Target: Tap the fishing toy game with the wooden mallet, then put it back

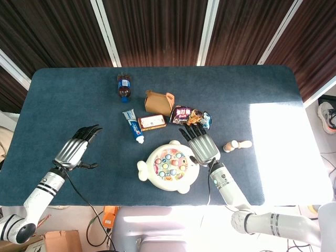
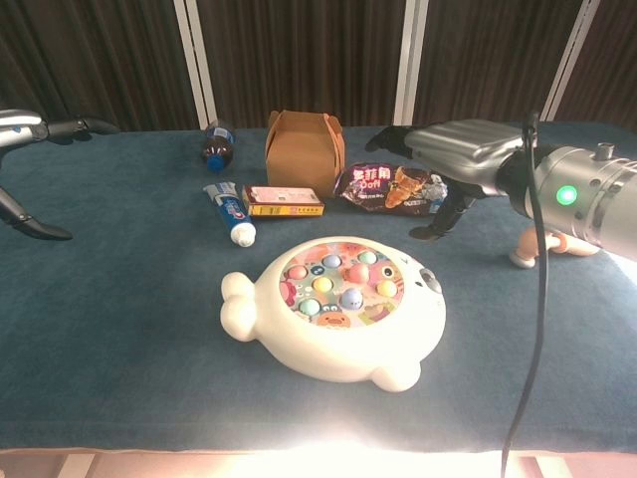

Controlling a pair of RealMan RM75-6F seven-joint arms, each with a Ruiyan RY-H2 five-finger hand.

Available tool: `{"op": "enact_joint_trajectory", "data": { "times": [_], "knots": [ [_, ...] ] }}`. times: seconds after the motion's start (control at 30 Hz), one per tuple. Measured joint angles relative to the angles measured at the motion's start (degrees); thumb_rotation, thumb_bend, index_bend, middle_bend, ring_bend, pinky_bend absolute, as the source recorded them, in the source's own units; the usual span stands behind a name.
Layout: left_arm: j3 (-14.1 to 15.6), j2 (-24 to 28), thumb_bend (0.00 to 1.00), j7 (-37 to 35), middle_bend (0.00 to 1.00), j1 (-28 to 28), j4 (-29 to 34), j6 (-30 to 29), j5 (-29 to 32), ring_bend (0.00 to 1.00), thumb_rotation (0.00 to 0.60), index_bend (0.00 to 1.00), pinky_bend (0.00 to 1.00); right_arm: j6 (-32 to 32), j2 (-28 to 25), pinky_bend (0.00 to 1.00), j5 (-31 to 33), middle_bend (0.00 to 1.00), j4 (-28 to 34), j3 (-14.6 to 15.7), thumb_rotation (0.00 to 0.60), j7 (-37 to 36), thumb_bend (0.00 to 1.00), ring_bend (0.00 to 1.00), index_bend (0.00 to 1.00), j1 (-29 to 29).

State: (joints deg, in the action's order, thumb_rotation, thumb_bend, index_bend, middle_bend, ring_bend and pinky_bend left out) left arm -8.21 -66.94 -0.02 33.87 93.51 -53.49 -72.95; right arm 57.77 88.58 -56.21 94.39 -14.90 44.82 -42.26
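Note:
The fishing toy game (image 1: 169, 166) (image 2: 333, 307) is a cream, seal-shaped toy with coloured fish on its round top, near the table's front edge. The wooden mallet (image 1: 237, 145) (image 2: 542, 249) lies on the cloth to the toy's right, partly hidden behind my right forearm in the chest view. My right hand (image 1: 200, 142) (image 2: 460, 159) hovers open, fingers stretched out, between the toy and the mallet, holding nothing. My left hand (image 1: 77, 147) (image 2: 30, 127) is open at the left side of the table, far from both.
Behind the toy lie a toothpaste tube (image 1: 133, 125), a small flat box (image 1: 151, 122), a brown carton (image 1: 158, 103), a snack packet (image 1: 191, 116) and a cola bottle (image 1: 124, 86). Strong glare covers the table's right part (image 1: 283, 152).

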Motion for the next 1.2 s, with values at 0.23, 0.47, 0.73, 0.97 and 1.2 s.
{"op": "enact_joint_trajectory", "data": {
  "times": [0.23,0.47,0.73,0.97,1.2],
  "knots": [
    [1.1,1.3,0.14,0.2,0.0,-1.1,1.0,-1.9,-1.7,0.0,0.6,0.0,0.07,2.4,-2.5,0.0,0.1,0.0,2.2,1.3,0.6,-0.6,0.17,0.0,0.0,0.5],
    [4.6,5.7,0.14,-0.6,0.0,-6.9,1.7,-10.5,-7.8,0.0,0.6,0.0,0.07,4.4,-10.2,0.0,-2.1,0.0,4.4,2.5,0.6,-6.4,0.17,0.0,0.0,3.9],
    [11.2,7.0,0.13,-7.8,0.0,-19.1,-7.1,-29.1,-17.8,0.0,0.6,0.0,0.07,5.0,-20.6,0.0,-8.4,0.0,2.8,6.9,0.6,-20.3,0.17,0.0,0.06,10.8],
    [13.8,0.8,0.13,-15.2,0.0,-28.1,-24.9,-40.6,-21.2,0.0,0.6,0.0,0.07,3.4,-20.7,0.0,-13.9,0.07,-8.3,10.5,0.6,-32.6,0.17,0.0,0.18,14.0],
    [15.0,-7.6,0.13,-22.8,0.0,-32.9,-39.0,-44.0,-22.4,0.0,0.6,0.0,0.07,-0.2,-14.2,0.0,-18.1,0.15,-23.5,11.5,0.6,-45.7,0.19,0.0,0.28,14.1]
  ]
}}
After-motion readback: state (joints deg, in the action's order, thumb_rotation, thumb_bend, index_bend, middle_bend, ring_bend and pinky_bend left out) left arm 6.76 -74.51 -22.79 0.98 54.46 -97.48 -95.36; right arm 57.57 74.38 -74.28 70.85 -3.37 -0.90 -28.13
